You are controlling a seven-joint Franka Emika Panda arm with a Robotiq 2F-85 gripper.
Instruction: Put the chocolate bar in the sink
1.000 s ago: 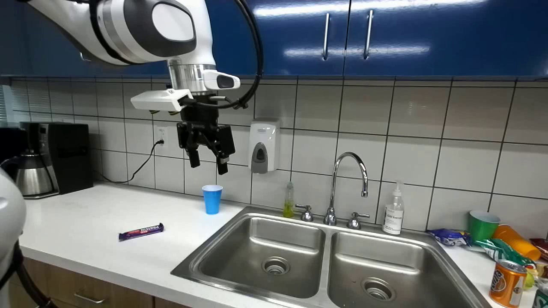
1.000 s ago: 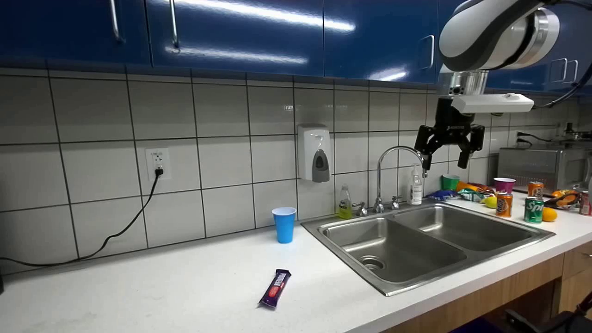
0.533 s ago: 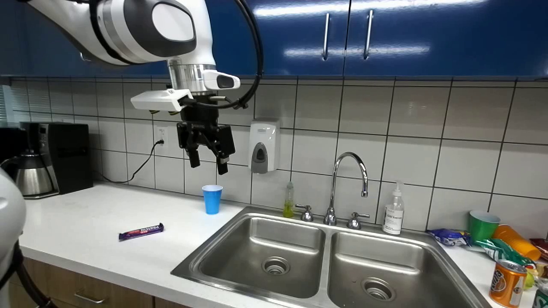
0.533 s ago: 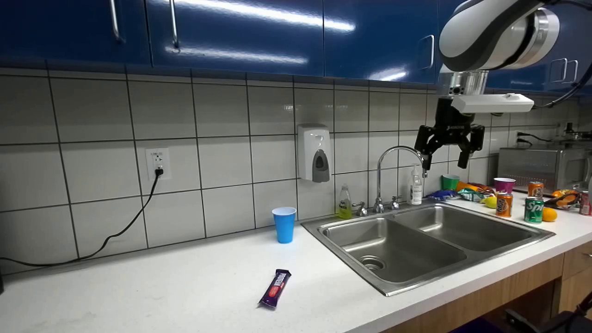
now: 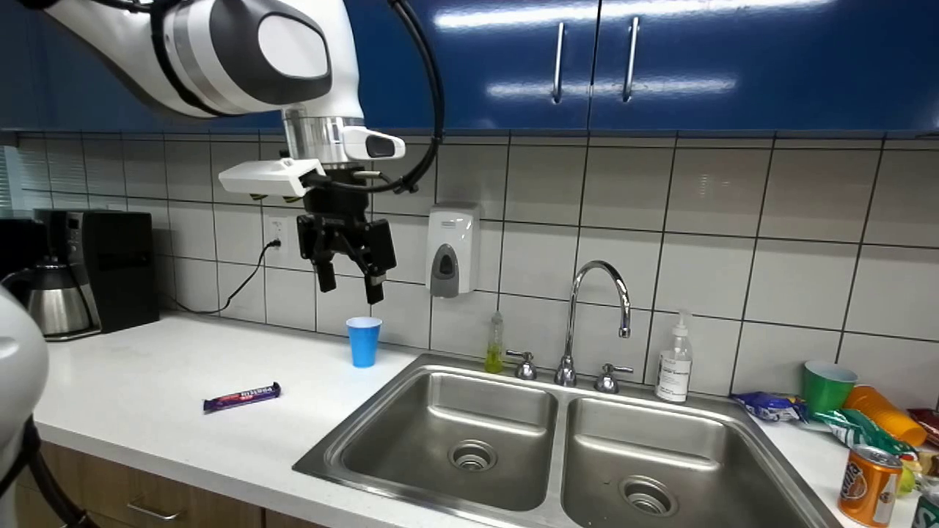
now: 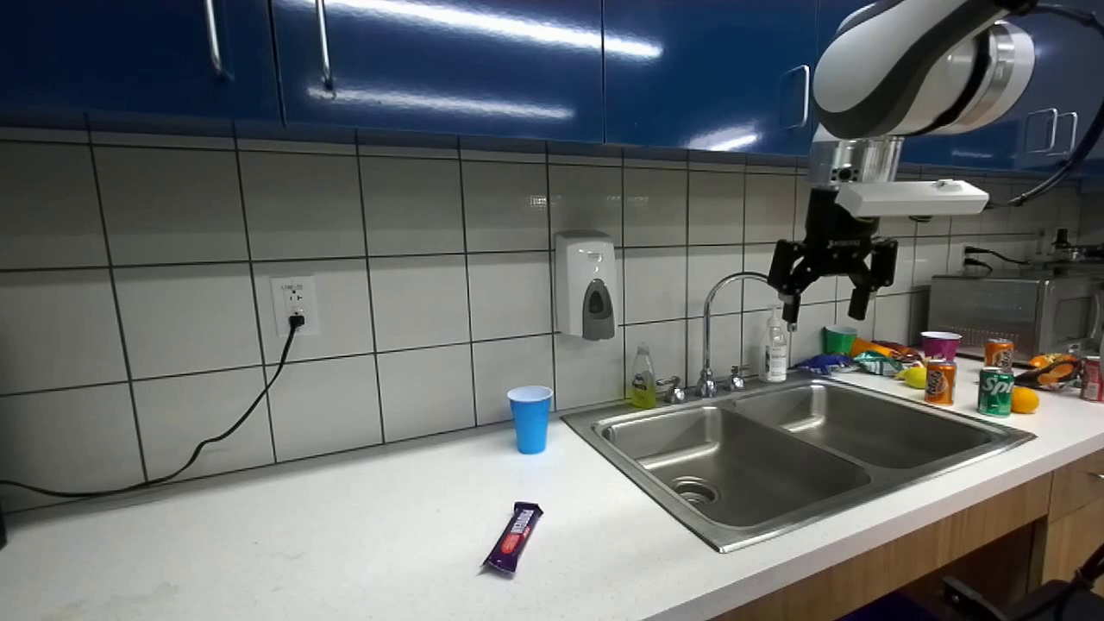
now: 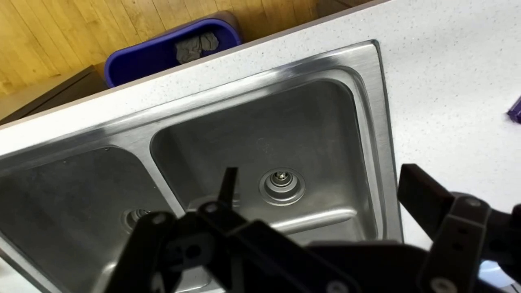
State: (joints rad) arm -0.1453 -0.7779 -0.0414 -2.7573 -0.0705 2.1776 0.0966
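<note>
The wrist view's right edge cuts off most of the chocolate bar [image 7: 516, 111].

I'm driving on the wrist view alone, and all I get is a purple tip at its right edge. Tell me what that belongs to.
Observer: It looks to be one end of a protein bar; both exterior views show lettering on its wrapper that appears to read PROTEIN.

Operator: Name whatever stands nearest to it.

Observer: A blue cup, upright, apart from the bar and closer to the tiled wall.

Operator: Now tell me roughly how high I am.

Observer: In both exterior views the Robotiq gripper hangs well above the white countertop, not down at the bar's level.
</note>
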